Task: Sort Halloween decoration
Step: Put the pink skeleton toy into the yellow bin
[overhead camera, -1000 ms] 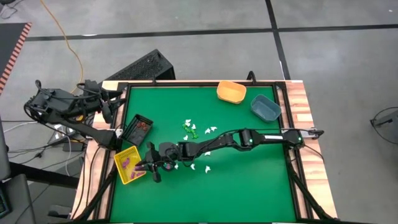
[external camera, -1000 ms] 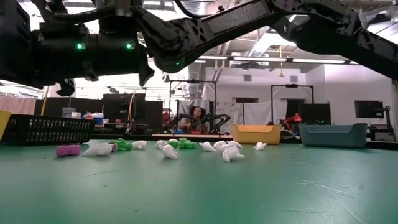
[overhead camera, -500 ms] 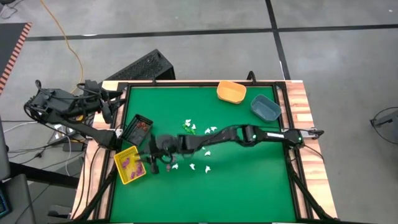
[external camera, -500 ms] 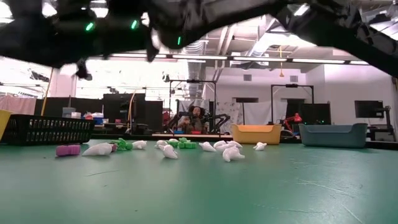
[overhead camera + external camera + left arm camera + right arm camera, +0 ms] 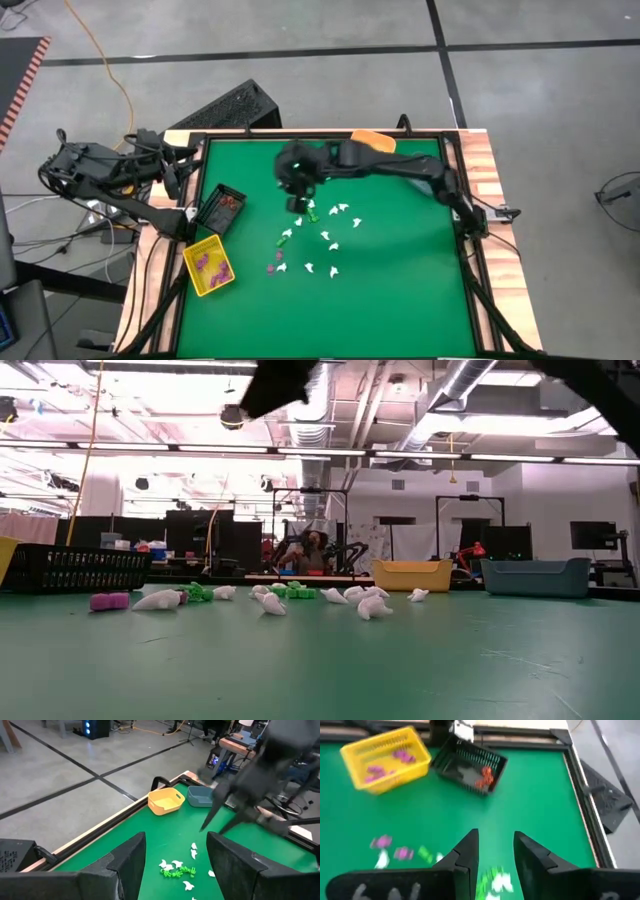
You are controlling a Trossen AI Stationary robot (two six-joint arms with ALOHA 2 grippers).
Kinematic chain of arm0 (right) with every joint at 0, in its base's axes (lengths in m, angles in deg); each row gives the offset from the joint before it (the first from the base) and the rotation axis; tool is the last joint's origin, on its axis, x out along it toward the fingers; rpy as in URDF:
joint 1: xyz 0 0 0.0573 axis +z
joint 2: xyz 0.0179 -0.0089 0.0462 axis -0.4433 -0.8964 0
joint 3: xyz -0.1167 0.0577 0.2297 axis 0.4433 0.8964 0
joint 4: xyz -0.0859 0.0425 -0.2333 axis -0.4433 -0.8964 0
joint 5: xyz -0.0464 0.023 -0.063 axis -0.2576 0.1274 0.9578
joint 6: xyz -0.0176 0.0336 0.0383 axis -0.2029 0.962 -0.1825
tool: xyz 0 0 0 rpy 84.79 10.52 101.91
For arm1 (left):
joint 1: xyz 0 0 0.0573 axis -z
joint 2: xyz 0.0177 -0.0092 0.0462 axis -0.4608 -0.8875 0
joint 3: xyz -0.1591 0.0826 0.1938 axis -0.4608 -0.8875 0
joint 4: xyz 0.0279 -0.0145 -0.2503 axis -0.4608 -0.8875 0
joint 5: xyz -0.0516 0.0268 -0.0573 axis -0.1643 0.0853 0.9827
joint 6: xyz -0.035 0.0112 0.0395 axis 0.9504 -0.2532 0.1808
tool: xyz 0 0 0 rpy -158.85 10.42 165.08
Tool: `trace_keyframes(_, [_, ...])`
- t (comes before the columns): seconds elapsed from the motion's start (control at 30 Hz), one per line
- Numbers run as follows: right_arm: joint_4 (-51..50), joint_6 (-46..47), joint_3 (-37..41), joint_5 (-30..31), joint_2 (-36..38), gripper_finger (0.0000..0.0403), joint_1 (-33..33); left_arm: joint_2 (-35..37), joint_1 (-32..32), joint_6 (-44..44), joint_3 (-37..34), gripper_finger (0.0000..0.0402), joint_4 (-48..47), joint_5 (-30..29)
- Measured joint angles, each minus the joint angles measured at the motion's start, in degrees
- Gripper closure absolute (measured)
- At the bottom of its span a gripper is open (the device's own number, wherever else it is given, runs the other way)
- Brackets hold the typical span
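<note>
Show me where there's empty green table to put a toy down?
The near half of the green table, below the scattered trinkets, is bare, and so is the right side out to the wooden edge. It's crowded mid-table among the trinkets, and at the left by the yellow bin and black bin.

I count four bins: yellow bin (image 5: 208, 267), black bin (image 5: 221, 208), orange bin (image 5: 164, 801), blue bin (image 5: 200, 796). Two purple trinkets (image 5: 392, 847) lie loose; white and green ones are too clustered to count.
</note>
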Motion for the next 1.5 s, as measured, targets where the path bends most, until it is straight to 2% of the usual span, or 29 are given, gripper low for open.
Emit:
trace_keyframes(0.13, [-5.8,-1.4,2.2,-4.5,1.7,0.0285,2.2,0.0,0.0,-0.5,0.0,0.0202,0.0,0.0])
trace_keyframes(0.23, [-3.7,-2.3,6.9,-7.6,1.2,0.0285,5.3,0.0,0.0,-0.5,0.0,0.0202,0.0,-0.1])
trace_keyframes(0.37, [11.2,-6.3,16.8,-12.2,1.4,0.0285,9.6,0.0,0.0,-0.6,0.0,0.0202,-0.1,-0.2])
trace_keyframes(0.53, [29.6,-12.8,25.8,-12.5,0.5,0.0285,12.3,0.0,0.0,-1.3,0.0,0.0202,-0.2,-0.4])
trace_keyframes(0.6, [33.1,-13.4,27.7,-12.6,0.4,0.0285,12.4,0.0,0.0,-1.4,0.0,0.0202,-0.2,-0.9])
trace_keyframes(0.67, [36.8,-13.5,28.3,-13.6,-0.8,0.0285,11.8,0.0,0.0,-1.2,0.0,0.0202,-0.2,-1.5])
trace_keyframes(0.73, [36.5,-13.6,28.6,-15.1,-1.5,0.0285,11.0,0.0,0.0,-1.2,0.0,0.0202,-0.2,-1.9])
trace_keyframes(0.83, [39.1,-15.1,28.4,-19.5,-4.2,0.0285,9.7,0.0,0.0,-1.1,0.0,0.0202,-0.2,-2.4])
trace_keyframes(0.9, [37.9,-16.5,28.6,-20.7,-5.5,0.0285,9.1,0.0,0.0,-1.1,0.0,0.0202,-0.3,-2.4])
trace_keyframes(0.97, [41.1,-18.4,28.3,-21.2,-7.4,0.0285,8.5,0.0,0.0,-1.0,0.0,0.0202,-0.4,-2.5])
trace_keyframes(1.17, [38.2,-23.2,28.6,-24.4,-9.4,0.0285,7.3,-0.4,0.0,0.1,0.0,0.0202,-1.2,-3.0])
trace_keyframes(1.5, [38.2,-27.6,28.4,-24.6,-11.7,0.0285,6.7,-1.2,0.0,1.6,0.0,0.0202,-2.7,-3.0])
